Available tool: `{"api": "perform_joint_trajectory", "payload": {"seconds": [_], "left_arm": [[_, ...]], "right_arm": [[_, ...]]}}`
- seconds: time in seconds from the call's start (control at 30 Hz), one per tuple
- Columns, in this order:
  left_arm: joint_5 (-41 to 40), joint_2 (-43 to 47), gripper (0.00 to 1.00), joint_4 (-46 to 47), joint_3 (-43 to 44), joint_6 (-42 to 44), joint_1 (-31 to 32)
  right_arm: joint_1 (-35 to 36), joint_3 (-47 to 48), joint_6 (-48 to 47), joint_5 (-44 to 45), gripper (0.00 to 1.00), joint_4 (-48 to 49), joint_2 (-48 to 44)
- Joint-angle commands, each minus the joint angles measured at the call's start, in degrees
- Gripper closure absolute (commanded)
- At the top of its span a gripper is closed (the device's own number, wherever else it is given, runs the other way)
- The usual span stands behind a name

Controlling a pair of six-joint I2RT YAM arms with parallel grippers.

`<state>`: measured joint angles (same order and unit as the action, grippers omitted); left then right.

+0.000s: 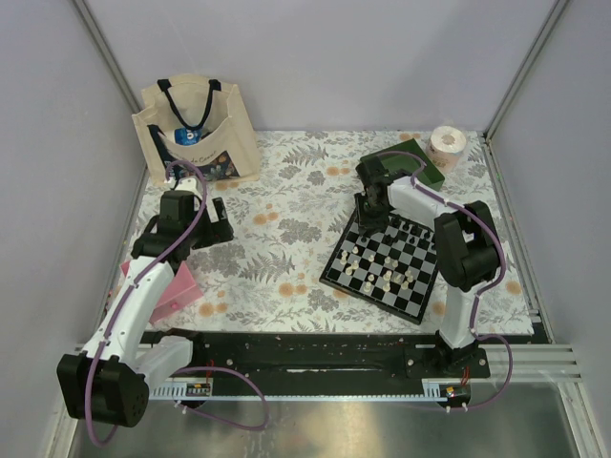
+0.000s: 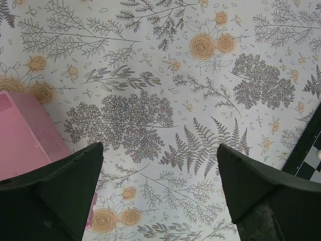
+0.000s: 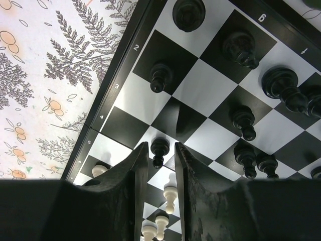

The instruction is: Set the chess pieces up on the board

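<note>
Right pincer (image 3: 161, 150) hangs near the numbered edge of the board (image 3: 108, 103), jaws narrowly parted astride a black pawn (image 3: 160, 149); whether they pinch it cannot be told. The step looks like seating or lifting that pawn, so the next move wants a straight rise, because other black pieces (image 3: 243, 120) crowd one side. Left pincer (image 2: 159, 147) is spread, empty, over open bench (image 2: 150, 75).

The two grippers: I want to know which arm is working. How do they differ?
The left gripper has jaws wide apart; the right gripper has them nearly together. The left gripper hangs over bare tablecloth, the right gripper over the board. Nothing lies between the left's fingers; a black pawn stands between the right's tips, grip unclear. Both have dark fingers.
</note>
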<state>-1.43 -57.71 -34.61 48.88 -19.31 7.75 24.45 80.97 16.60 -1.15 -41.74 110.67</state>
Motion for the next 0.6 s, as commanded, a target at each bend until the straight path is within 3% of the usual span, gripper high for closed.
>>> {"api": "perform_joint_trajectory", "payload": {"seconds": [0.0, 0.57], "left_arm": [[0.8, 1.8, 0.01, 1.4, 2.2, 0.2, -0.3], [1.1, 1.8, 0.01, 1.4, 2.0, 0.2, -0.2]], "right_arm": [[0.7, 1.6, 0.3, -0.4, 0.65, -0.1, 0.3], [0.7, 1.2, -0.5, -0.9, 0.74, -0.8, 0.3]]}}
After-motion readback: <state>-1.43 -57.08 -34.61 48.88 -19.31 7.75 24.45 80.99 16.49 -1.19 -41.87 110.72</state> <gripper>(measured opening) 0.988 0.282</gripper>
